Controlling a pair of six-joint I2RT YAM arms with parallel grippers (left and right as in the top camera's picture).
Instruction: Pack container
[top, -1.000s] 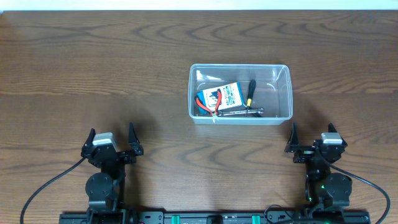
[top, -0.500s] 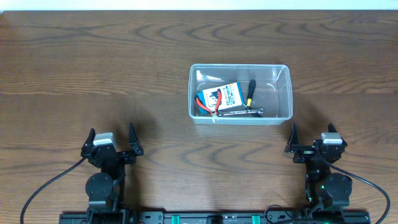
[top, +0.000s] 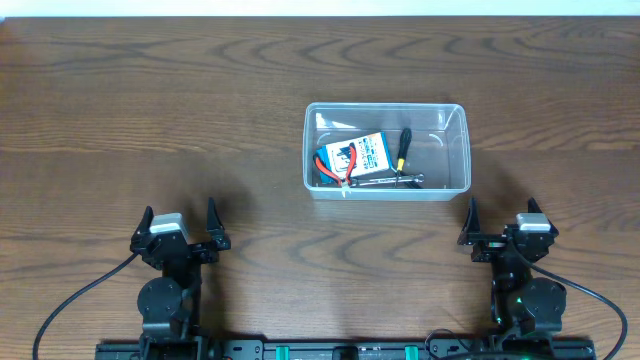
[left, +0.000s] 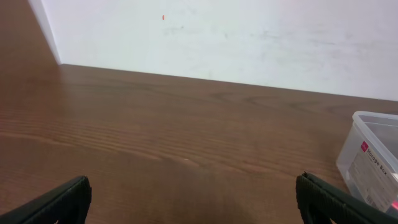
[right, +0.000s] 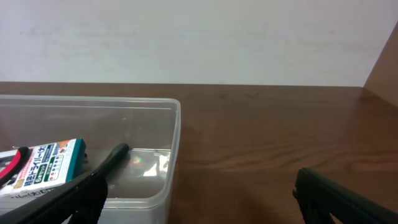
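Left end effector (top: 180, 210) and right end effector (top: 501, 206) wide apart, container (top: 385, 106) holding pliers (top: 349, 165), screwdriver (top: 402, 148), packet (top: 370, 152)

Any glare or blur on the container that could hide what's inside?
Overhead: sharp and evenly lit, container contents readable. Left wrist: only the container's corner shows, its label soft. Right wrist: a bright reflection on its floor, and the jaws are dark and blurred.

- My overhead camera looks straight down on the whole table (top: 150, 100).
- Both wrist cameras sit low, facing forward across the wood toward the wall (left: 249, 37).
- All three share the container (top: 386, 150); the right wrist sees it nearer.
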